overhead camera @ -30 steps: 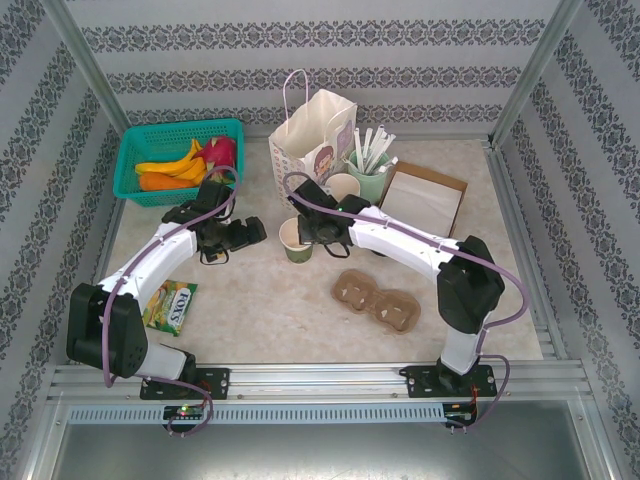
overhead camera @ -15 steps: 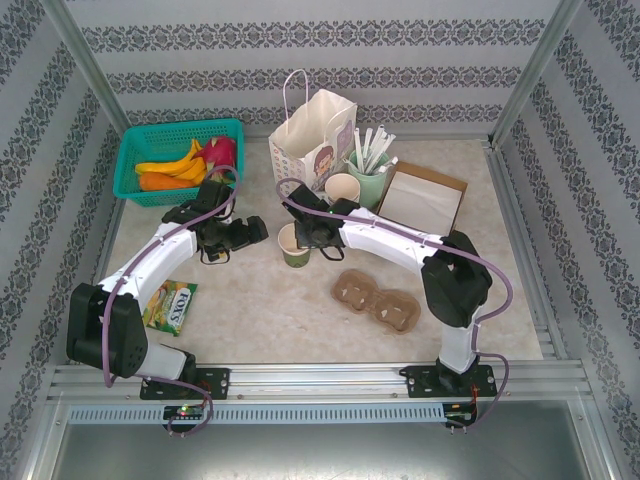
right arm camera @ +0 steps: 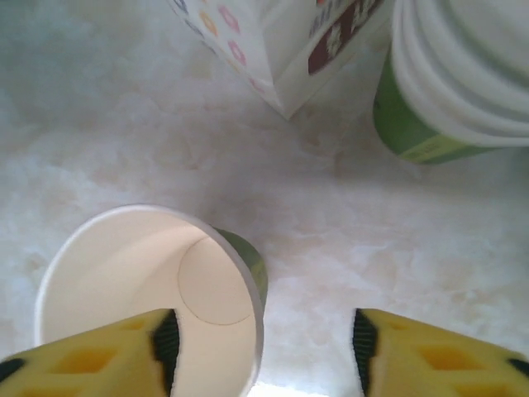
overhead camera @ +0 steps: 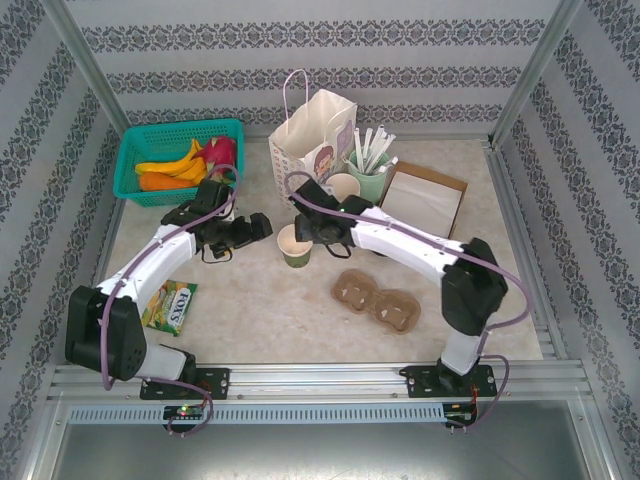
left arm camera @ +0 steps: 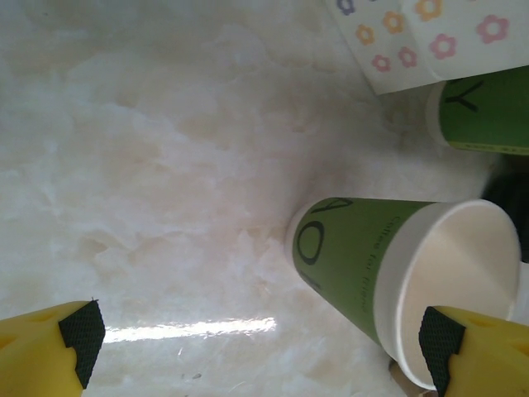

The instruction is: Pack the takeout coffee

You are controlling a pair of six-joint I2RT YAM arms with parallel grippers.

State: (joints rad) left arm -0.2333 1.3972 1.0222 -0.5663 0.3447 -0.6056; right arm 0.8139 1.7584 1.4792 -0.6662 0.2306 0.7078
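The takeout coffee cup (overhead camera: 296, 244), cream above and green below, stands upright on the table with no lid on it. My right gripper (overhead camera: 306, 231) hangs over its right side, open. In the right wrist view the cup (right arm camera: 149, 281) has its rim between the fingers, one pad over the cup's inside, and the right gripper (right arm camera: 264, 347) is not pressing the wall. My left gripper (overhead camera: 262, 228) is open just left of the cup. The left wrist view shows the cup (left arm camera: 364, 265) close to one fingertip of the left gripper (left arm camera: 260, 335).
A white paper bag (overhead camera: 318, 140) stands behind the cup, with a stack of lidless cups (overhead camera: 343, 186) and a mint cup of straws (overhead camera: 370, 170) beside it. A cardboard cup carrier (overhead camera: 375, 298) lies nearer. Also here: green basket (overhead camera: 178, 160), napkin box (overhead camera: 425, 198), snack packet (overhead camera: 170, 305).
My right gripper has opened and let go of the cup's rim; the cup stands on the table. My left gripper has edged slightly toward the cup.
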